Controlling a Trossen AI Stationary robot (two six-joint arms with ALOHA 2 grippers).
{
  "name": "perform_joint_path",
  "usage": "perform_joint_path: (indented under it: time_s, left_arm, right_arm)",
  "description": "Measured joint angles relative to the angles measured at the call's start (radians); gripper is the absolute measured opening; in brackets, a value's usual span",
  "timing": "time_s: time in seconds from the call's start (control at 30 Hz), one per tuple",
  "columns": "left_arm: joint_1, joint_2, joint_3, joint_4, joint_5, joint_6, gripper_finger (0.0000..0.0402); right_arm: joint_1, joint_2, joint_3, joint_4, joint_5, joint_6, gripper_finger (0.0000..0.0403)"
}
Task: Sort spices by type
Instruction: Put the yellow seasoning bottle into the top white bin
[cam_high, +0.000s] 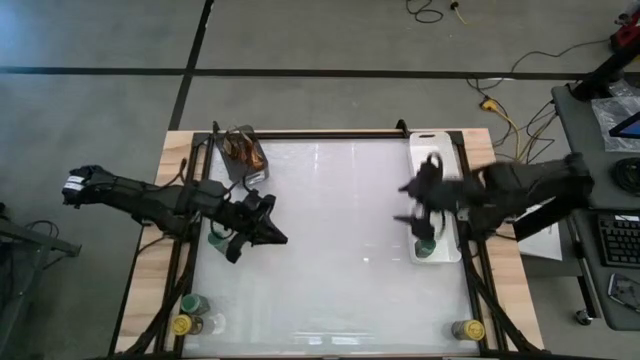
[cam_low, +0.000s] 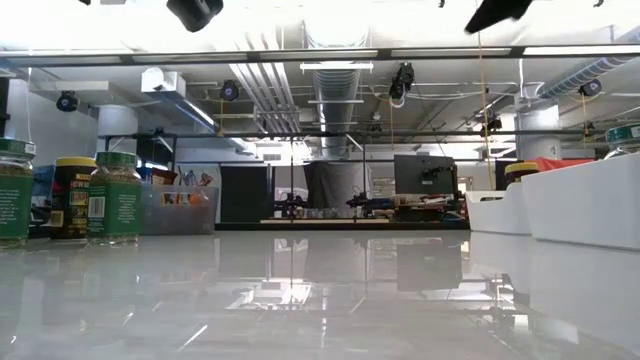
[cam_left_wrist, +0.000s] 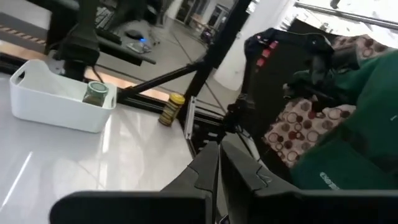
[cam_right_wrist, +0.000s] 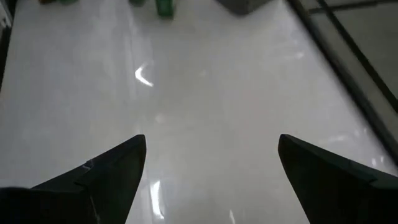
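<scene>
Glossy white table (cam_high: 330, 260): right hand (cam_right_wrist: 211, 168) splayed wide, empty, above it; left hand (cam_high: 270, 235) pinched shut, empty.

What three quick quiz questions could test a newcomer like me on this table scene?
1. True or false: the right gripper is open and holds nothing.
2. Which lid colour has the jar in the white tray? A yellow, B green, C red.
3. Fill in: the left gripper has its fingers ____.

Key: 1 true, its fingers stand wide apart with only bare table between them. 2 B, the green lid shows in the left wrist view too. 3 shut.
</scene>
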Motion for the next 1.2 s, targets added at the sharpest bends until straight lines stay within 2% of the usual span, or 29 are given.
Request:
perform_joint_path:
  time_s: [0.07, 0.17, 0.33, 0.4, 0.5, 0.67, 0.83, 1.03, 1.2]
  left_arm:
    - [0.020, -0.003, 0.000, -0.002, 0.028, 0.006, 0.0000]
    - [0.033, -0.002, 0.000, -0.017, 0.074, 0.037, 0.0000]
    - [0.034, 0.005, -0.001, -0.044, 0.155, 0.125, 0.0000]
    - [0.034, 0.006, -0.001, -0.051, 0.181, 0.134, 0.0000]
    - [0.034, 0.006, -0.001, -0.059, 0.220, 0.141, 0.0000]
    - [0.033, 0.006, -0.002, -0.066, 0.280, 0.211, 0.0000]
    - [0.034, 0.006, -0.002, -0.079, 0.281, 0.256, 0.0000]
    - [0.034, 0.006, -0.002, -0.146, 0.282, 0.266, 0.0000]
    - [0.034, 0.006, -0.002, -0.169, 0.281, 0.266, 0.0000]
  right_arm:
    - [0.115, 0.055, 0.037, -0.066, 0.062, 0.133, 0.0357]
    - [0.233, 0.150, 0.096, -0.193, 0.085, 0.322, 0.0357]
    - [0.375, 0.308, 0.215, -0.359, 0.084, 0.609, 0.0357]
    - [0.421, 0.365, 0.262, -0.382, 0.050, 0.721, 0.0357]
    - [0.468, 0.447, 0.308, -0.411, -0.057, 0.888, 0.0357]
    - [0.515, 0.564, 0.319, -0.442, -0.399, 1.163, 0.0357]
    - [0.570, 0.651, 0.330, -0.437, -0.651, 1.266, 0.0357]
    - [0.635, 0.677, 0.331, -0.437, -0.797, 1.352, 0.0357]
    - [0.677, 0.645, 0.323, -0.440, -0.811, 1.530, 0.0357]
